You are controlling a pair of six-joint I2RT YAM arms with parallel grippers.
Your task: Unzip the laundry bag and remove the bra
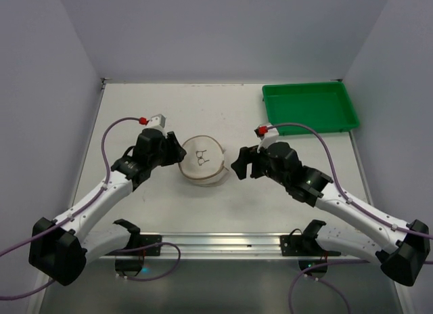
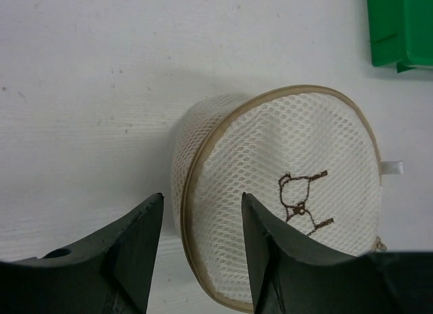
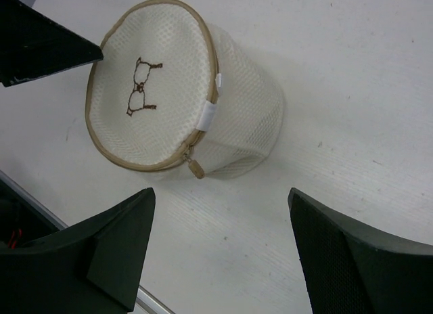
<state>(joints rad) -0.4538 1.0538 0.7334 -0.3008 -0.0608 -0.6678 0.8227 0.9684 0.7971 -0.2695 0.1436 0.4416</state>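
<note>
The laundry bag (image 1: 202, 160) is a round cream mesh pouch with a tan zip round its rim and a small brown line drawing on its face; it lies tilted on the white table. My left gripper (image 1: 177, 155) is open at the bag's left edge. In the left wrist view the bag (image 2: 284, 158) has its rim between the parted fingers of the left gripper (image 2: 202, 196), with table showing beside one finger. My right gripper (image 1: 238, 164) is open just right of the bag. The right gripper (image 3: 220, 192) is wide apart over bare table, short of the bag (image 3: 155, 91) and its zip pull (image 3: 196, 168). The bra is hidden.
A green tray (image 1: 310, 107) sits at the back right, and its corner (image 2: 399, 26) shows in the left wrist view. A metal rail (image 1: 216, 243) runs along the near edge between the arm bases. Grey walls enclose the table on three sides.
</note>
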